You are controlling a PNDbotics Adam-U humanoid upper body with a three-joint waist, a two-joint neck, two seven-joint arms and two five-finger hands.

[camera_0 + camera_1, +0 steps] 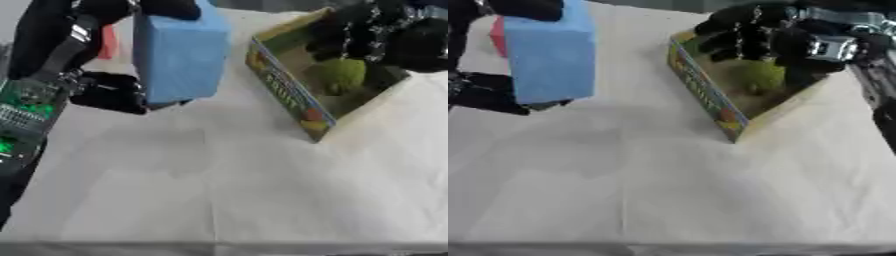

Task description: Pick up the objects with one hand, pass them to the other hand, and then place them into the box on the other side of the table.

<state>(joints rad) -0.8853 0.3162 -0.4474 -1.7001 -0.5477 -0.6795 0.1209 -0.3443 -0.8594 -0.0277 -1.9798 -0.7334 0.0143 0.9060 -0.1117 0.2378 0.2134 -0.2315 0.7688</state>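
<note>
Block (pixel 179 52) is big, blue and shaped like a brick. It is up in the air near the far left corner of the worktop (pixel 219 190). The left hand (pixel 118 92) holds it, with fingers curled round its top and its bottom.

It looks like foam, so I think it is light and a bit squashy. It should not break. Its sides look flat and plain, so it should not slip much. The left hand has the top and bottom, so the long flat sides are free. I think the other hand should take it there, across the middle.

The box (pixel 289 87) sits at the far right of the worktop, with bright pictures on its side. A green ball (pixel 339 75) lies inside it. It looks round and bumpy, so it could roll.

The right hand (pixel 754 37) hangs over the box, just above the ball. Its fingers are held out, but I cannot tell if they hold anything.

Something red (pixel 108 42) shows behind the block, at the far left edge.
</note>
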